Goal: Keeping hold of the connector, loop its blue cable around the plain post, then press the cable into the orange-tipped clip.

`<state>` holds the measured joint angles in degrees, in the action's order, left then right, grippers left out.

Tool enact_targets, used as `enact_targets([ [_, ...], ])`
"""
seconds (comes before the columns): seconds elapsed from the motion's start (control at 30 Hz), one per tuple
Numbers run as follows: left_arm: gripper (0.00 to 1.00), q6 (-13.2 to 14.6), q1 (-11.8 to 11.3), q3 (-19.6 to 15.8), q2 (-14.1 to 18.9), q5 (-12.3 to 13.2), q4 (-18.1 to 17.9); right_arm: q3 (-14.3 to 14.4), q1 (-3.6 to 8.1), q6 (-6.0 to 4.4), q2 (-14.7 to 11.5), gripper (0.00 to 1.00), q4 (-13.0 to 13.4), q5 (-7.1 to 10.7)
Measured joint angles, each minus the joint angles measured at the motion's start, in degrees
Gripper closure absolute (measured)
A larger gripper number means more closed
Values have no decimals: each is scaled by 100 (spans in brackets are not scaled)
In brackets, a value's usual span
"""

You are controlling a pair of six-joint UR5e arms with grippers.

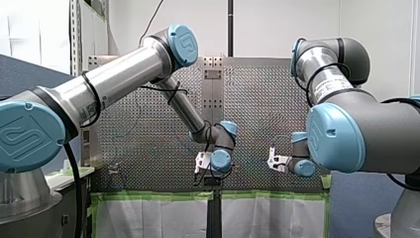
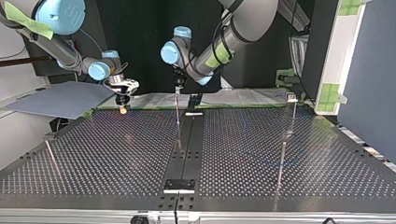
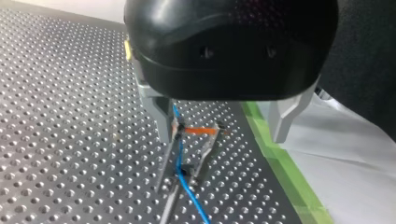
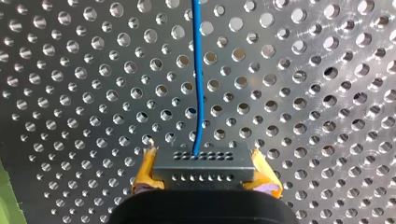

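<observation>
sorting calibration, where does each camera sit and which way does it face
Front view: behind the arms, facing over the table; both arms enter from the sides.
Top view: across the table, facing the arms; sides crossed.
Left wrist view: along my left gripper, open, toward the orange-tipped clip.
Right wrist view: along my right gripper, shut on the connector.
Shared: both wrist views show the blue cable.

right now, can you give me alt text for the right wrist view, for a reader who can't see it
My right claw grips a dark rectangular connector between its yellow pads. A blue cable leaves the connector's face and runs straight ahead, away from the claw, over the perforated metal table.
</observation>
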<state>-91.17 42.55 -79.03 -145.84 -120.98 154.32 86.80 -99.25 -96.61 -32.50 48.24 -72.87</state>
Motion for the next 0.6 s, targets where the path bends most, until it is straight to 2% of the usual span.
enact_targets([
  [0.6,0,4,97,61,0,-94,24,0,6,-17,8,100,-1,0],
])
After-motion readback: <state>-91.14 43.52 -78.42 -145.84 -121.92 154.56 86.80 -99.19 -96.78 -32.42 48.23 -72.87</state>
